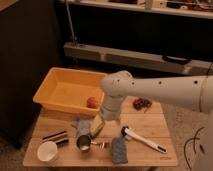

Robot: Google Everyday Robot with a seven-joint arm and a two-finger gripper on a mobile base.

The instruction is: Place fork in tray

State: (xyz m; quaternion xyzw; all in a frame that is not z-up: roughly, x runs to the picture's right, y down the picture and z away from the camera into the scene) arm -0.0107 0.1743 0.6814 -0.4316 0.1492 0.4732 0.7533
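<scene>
The fork [101, 145] lies flat on the wooden table near its front edge, just right of a small metal cup [83, 143]. At the back left of the table stands the yellow-orange tray [56, 90], with an orange ball [92, 102] inside it. My white arm reaches in from the right and bends down. My gripper [105, 124] hangs over the table's middle, a little above and behind the fork, not touching it. It looks open and holds nothing. The wrist hides part of the fingers.
A green curved vegetable lies behind the gripper. A grey pad [118, 150] and a white-handled tool [142, 140] lie to the fork's right. Dark sticks [56, 136] and a white cup [47, 151] are at front left. A red cluster [142, 103] sits at back right.
</scene>
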